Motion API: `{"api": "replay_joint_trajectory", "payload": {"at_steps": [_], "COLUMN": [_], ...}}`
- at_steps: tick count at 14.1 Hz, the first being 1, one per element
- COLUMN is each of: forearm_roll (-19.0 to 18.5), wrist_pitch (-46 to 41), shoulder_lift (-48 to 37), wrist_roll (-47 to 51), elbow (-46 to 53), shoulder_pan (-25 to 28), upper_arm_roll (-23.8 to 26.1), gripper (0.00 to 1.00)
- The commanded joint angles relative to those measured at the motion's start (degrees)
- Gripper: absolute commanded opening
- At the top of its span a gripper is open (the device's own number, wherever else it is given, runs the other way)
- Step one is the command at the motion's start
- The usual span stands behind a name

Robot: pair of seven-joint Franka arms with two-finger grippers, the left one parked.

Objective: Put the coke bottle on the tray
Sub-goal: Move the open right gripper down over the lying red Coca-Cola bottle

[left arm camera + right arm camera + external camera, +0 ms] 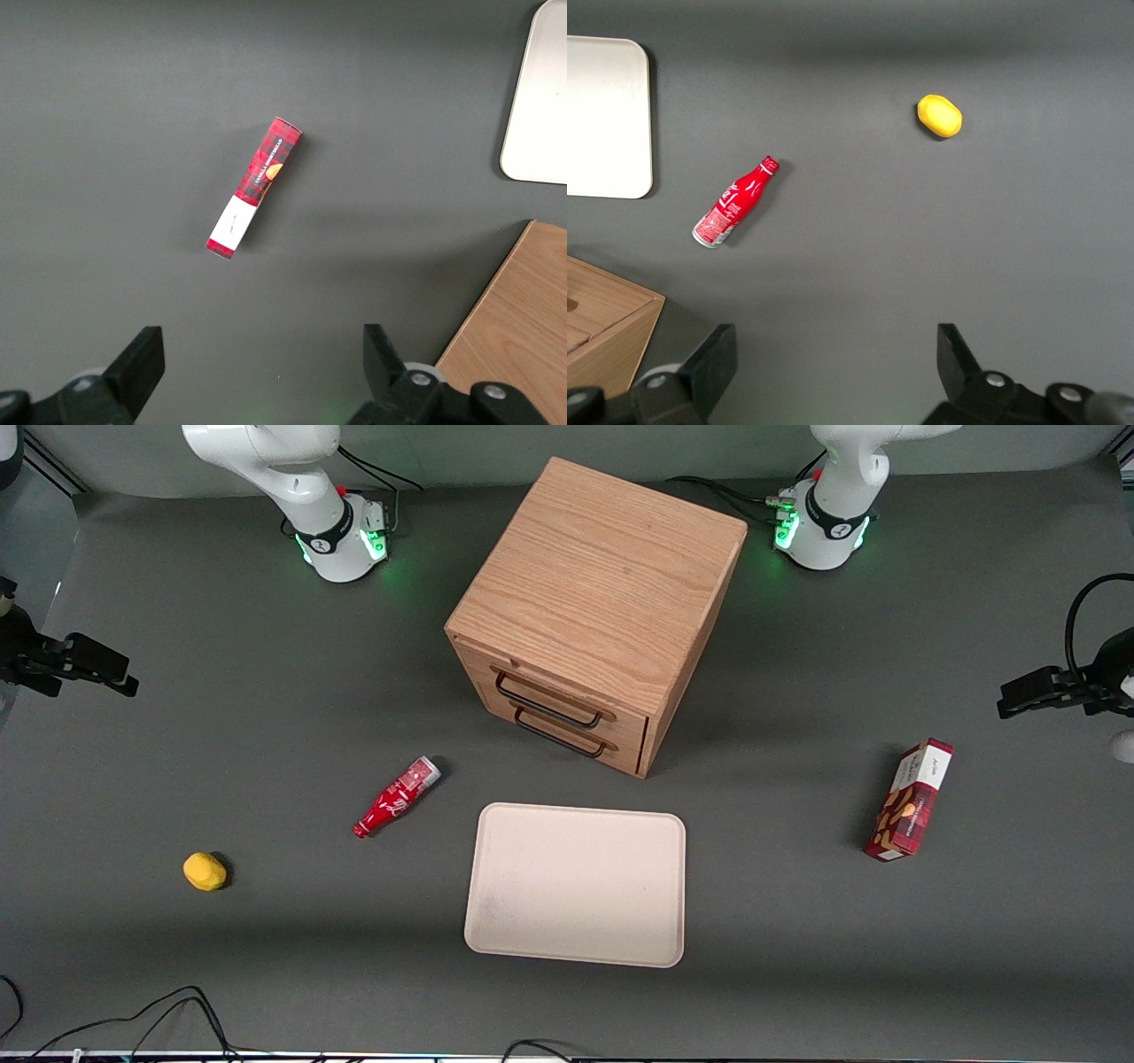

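The coke bottle point(397, 797) lies on its side on the dark table, a small red bottle with white lettering and a silver base band, its cap pointing toward the front camera. The right wrist view also shows the coke bottle point(735, 202), well ahead of the fingers. Beside the bottle, the pale beige tray point(576, 884) lies flat with nothing on it, and two rounded corners of the tray point(607, 115) show from the wrist. My gripper point(106, 669) hangs above the working arm's end of the table, away from the bottle. That gripper point(833, 354) is open and holds nothing.
A wooden drawer cabinet point(594, 602) with two black handles stands farther from the front camera than the tray. A yellow lemon-like object point(205, 871) lies toward the working arm's end. A red snack box point(911, 802) lies toward the parked arm's end.
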Motion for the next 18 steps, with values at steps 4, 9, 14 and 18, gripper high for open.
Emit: {"api": "replay_joint_trajectory", "payload": {"at_steps": [4, 9, 14, 18], "forearm_roll": [-0.17, 1.32, 1.94, 1.85], "wrist_pitch": [-0.95, 0.01, 4.49, 9.05], "shoulder_lift": [0.92, 4.26, 8.12, 12.77], "wrist_roll": [0.07, 4.18, 21.14, 36.50], "elbow": [1.11, 1.55, 1.46, 0.94], "shoulder_pan": [0.31, 0.66, 1.19, 1.36], "upper_arm_roll": [0.24, 0.77, 7.08, 12.44], "gripper": [1.00, 1.00, 1.00, 1.00]}}
